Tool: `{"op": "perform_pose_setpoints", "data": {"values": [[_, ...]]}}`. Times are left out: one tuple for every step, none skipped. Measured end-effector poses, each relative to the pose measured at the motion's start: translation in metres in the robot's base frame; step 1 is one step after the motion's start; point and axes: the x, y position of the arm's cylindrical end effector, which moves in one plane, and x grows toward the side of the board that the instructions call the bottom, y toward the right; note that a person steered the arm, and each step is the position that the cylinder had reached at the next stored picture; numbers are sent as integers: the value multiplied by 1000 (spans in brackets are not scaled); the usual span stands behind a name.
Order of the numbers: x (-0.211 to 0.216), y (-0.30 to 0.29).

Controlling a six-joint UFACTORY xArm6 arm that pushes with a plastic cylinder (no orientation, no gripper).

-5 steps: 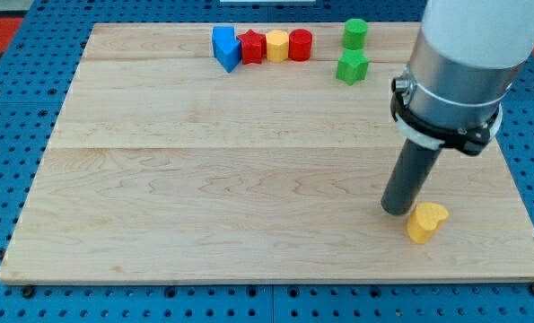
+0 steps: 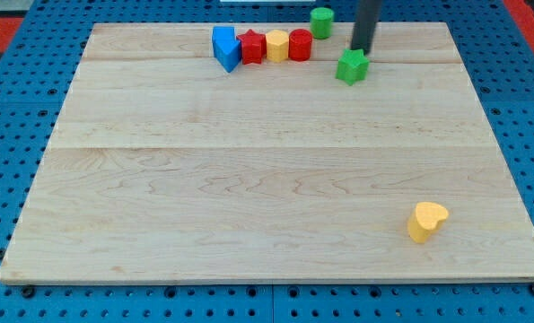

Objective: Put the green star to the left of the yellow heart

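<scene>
Just below my tip [image 2: 363,49] sat the green star [image 2: 352,66], touching the rod's lower end or very nearly so; I could not tell which. My rod carried no jaws, so nothing was clamped; it only stood at the star's upper edge near the view's top. Far below and to the right of my tip, near the board's bottom edge, lay the yellow heart [image 2: 426,221], well apart from the star. Left of my tip and slightly higher stood a green cylinder [image 2: 321,21]. Further left ran a touching row: red cylinder [image 2: 300,44], yellow block [image 2: 276,46], red star [image 2: 252,47], blue block [image 2: 224,48], all on the wooden board [image 2: 204,179].
</scene>
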Motion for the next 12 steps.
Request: {"op": "perform_pose_setpoints", "data": {"values": [[62,2],[37,25],[7,11],[-14,-35],[62,-29],[91,-9],[67,-9],[53,3],[98,-33],[143,13],[143,45],[102,36]]}}
